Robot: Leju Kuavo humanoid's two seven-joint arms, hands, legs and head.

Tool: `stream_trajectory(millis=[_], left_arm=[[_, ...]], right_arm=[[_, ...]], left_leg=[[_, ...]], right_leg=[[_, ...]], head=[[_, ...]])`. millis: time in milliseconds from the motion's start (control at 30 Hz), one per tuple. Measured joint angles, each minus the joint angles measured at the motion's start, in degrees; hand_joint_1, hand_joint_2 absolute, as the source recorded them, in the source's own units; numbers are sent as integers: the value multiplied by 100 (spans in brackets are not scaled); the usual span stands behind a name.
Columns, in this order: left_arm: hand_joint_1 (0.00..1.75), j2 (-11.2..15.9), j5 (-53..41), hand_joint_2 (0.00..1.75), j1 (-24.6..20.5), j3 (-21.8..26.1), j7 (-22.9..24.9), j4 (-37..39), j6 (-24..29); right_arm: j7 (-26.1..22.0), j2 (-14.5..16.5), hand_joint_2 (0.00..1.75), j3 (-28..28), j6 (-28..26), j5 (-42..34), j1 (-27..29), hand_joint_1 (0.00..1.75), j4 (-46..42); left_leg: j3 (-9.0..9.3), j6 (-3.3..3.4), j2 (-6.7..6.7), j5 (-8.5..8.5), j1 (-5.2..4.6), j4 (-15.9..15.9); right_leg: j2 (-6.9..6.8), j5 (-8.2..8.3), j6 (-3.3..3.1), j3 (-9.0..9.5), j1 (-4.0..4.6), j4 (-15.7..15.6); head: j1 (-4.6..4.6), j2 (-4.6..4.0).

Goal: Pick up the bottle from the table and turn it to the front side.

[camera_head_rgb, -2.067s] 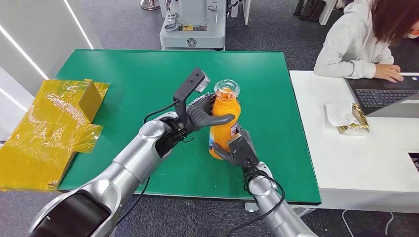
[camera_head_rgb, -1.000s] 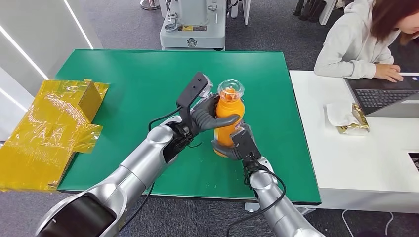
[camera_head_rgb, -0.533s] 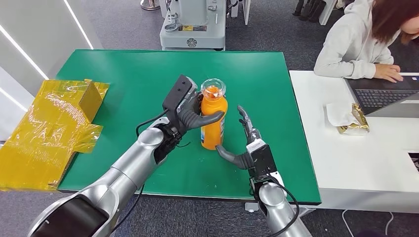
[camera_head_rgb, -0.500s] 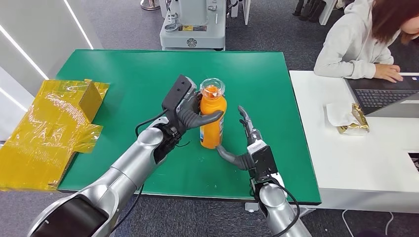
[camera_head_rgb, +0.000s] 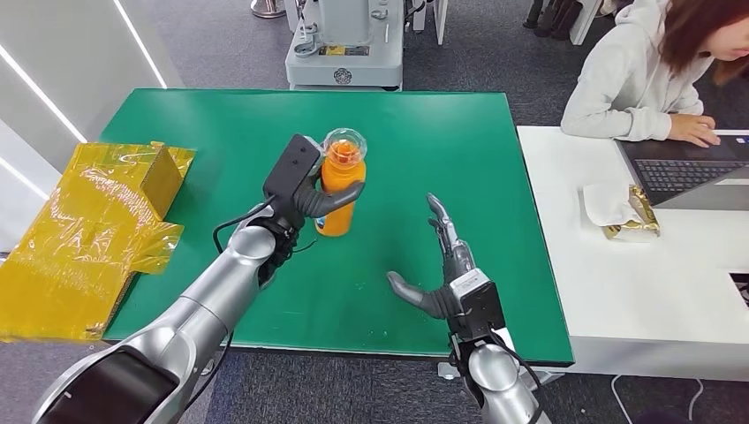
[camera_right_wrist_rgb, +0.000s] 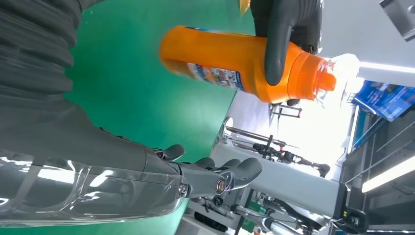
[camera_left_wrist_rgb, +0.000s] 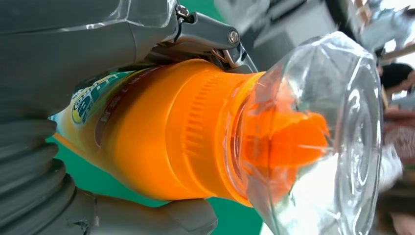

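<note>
An orange bottle (camera_head_rgb: 336, 196) with a clear domed cap stands upright over the green table (camera_head_rgb: 221, 132), left of centre. My left hand (camera_head_rgb: 311, 198) grips it around the upper body, thumb across the front. The left wrist view shows the bottle (camera_left_wrist_rgb: 166, 132) close up, its clear cap toward the camera and my left hand (camera_left_wrist_rgb: 58, 98) wrapped around it. My right hand (camera_head_rgb: 446, 269) is open above the table's near right part, fingers spread, apart from the bottle. In the right wrist view the bottle (camera_right_wrist_rgb: 230, 61) shows a printed label, beyond my right hand (camera_right_wrist_rgb: 122, 166).
Yellow wrapped packages (camera_head_rgb: 84, 230) lie on the table's left end. A white desk (camera_head_rgb: 636, 291) on the right holds a laptop (camera_head_rgb: 689, 172) and a foil packet (camera_head_rgb: 631, 216); a person (camera_head_rgb: 645, 71) sits there. A grey machine (camera_head_rgb: 344, 44) stands behind the table.
My right hand has let go of the bottle and drawn back toward the near edge, open. My left hand has carried the bottle to the left and farther back.
</note>
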Motion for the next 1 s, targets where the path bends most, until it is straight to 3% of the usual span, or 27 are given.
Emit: stream_trajectory(millis=[200, 367, 533, 1000], left_arm=[[175, 203, -589, 175, -28, 232, -286, -344, 730], [175, 330, -821, 175, -94, 711, -491, -809, 1300], [175, 420, -966, 175, -77, 1167, -591, -1205, 1465], [171, 798, -2229, 175, 80, 1559, -805, -1728, 2653]], right_arm=[[20, 0, 175, 17, -3, 13, 77, 0, -124], [19, 0, 175, 17, -4, 16, 129, 0, -216], [7, 0, 175, 18, -29, -2, 132, 0, -226], [-139, -33, 175, 61, -121, -98, 219, 0, -307]], left_leg=[[0, 0, 0, 0, 0, 0], [-1, 0, 1, 0, 0, 0], [-1, 0, 0, 0, 0, 0], [-1, 0, 2, 0, 1, -2]], right_leg=[[0, 0, 0, -1, 0, 0], [1, 0, 0, -1, 0, 0], [0, 0, 0, 0, 0, 0], [3, -1, 1, 0, 1, 1]], head=[[1, 0], [0, 0], [0, 0], [1, 0]])
